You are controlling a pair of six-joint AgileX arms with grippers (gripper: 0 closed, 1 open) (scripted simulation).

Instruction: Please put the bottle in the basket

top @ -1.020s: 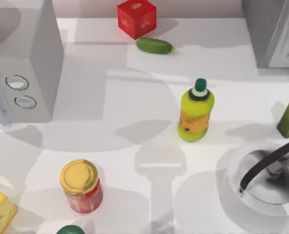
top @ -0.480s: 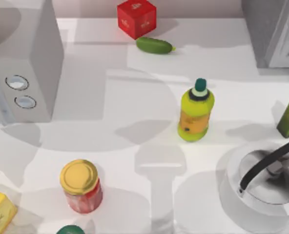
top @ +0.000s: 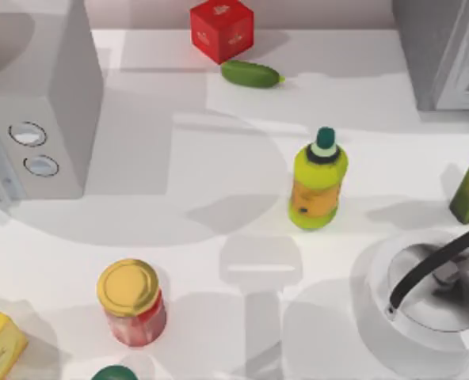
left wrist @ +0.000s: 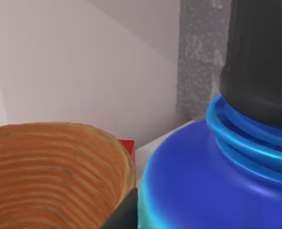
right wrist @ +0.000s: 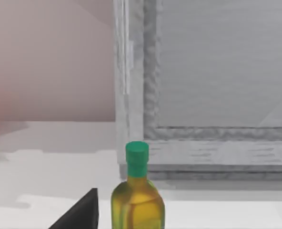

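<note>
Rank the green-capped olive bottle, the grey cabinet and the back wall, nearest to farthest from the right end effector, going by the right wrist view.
1. Olive bottle: directly ahead, at the table's right side.
2. Grey cabinet: just behind the bottle.
3. Back wall: farthest, beyond the cabinet's edge.

White table (top: 179, 174) with basket (top: 377, 313), bottles, jar (top: 131, 303)
</note>
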